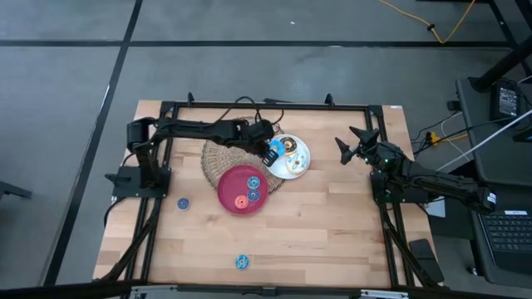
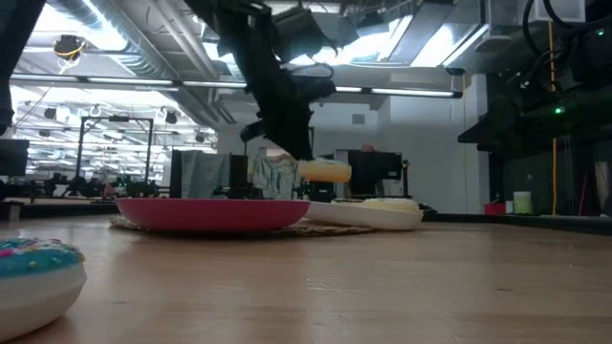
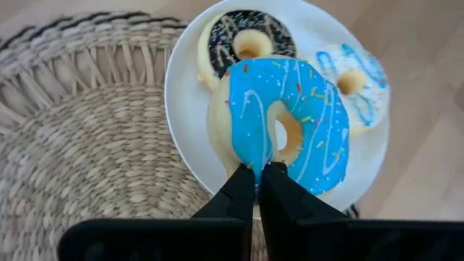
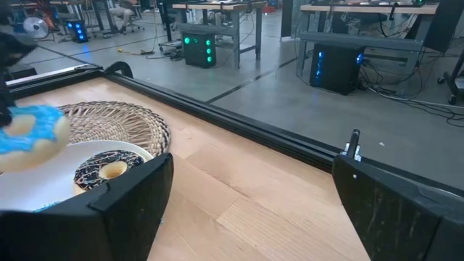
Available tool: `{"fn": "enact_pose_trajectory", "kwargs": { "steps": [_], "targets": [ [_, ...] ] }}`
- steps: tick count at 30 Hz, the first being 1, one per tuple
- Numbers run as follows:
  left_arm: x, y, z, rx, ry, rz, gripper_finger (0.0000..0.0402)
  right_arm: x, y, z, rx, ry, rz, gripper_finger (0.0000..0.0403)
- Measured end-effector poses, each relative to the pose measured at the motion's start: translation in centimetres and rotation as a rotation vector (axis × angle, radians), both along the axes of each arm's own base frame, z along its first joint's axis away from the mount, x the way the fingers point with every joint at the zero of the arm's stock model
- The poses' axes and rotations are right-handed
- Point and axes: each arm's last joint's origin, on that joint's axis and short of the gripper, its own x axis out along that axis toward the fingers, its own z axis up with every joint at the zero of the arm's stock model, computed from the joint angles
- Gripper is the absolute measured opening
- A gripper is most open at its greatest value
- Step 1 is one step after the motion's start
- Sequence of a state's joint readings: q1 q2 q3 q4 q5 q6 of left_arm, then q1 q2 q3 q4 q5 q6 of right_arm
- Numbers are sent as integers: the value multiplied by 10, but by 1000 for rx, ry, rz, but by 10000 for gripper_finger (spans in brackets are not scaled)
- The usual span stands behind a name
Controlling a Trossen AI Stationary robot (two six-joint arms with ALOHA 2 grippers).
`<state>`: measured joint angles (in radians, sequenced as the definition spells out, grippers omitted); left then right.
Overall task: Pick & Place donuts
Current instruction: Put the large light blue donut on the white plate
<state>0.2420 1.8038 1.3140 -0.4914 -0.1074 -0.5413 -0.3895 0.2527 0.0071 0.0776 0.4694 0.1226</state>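
- Left gripper (image 3: 257, 177): jaws clamped on the rim of the cyan donut (image 3: 290, 123), held clear above the white plate (image 3: 188, 87).
- Beyond those jaws, on that plate, lie a chocolate donut (image 3: 246, 40) and a white-sprinkled donut (image 3: 355, 83).
- Beside the plate: the wicker mat (image 3: 80, 138) and the red plate (image 1: 241, 189) with small donuts.
- Right gripper (image 1: 353, 145): jaws wide apart, empty, well away over the bench (image 1: 332, 224).
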Motion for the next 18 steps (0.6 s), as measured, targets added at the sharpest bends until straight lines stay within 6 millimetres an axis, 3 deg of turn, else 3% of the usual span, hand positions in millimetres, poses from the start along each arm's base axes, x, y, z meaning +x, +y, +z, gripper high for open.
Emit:
{"fn": "enact_pose_trajectory", "kwargs": {
  "steps": [5,18],
  "targets": [
    [8,-4,-19,-16,36,-7,6,0,0,0,0,0,0,376],
    [21,-10,-43,-44,43,-22,6,0,0,0,0,0,0,376]
  ]
}}
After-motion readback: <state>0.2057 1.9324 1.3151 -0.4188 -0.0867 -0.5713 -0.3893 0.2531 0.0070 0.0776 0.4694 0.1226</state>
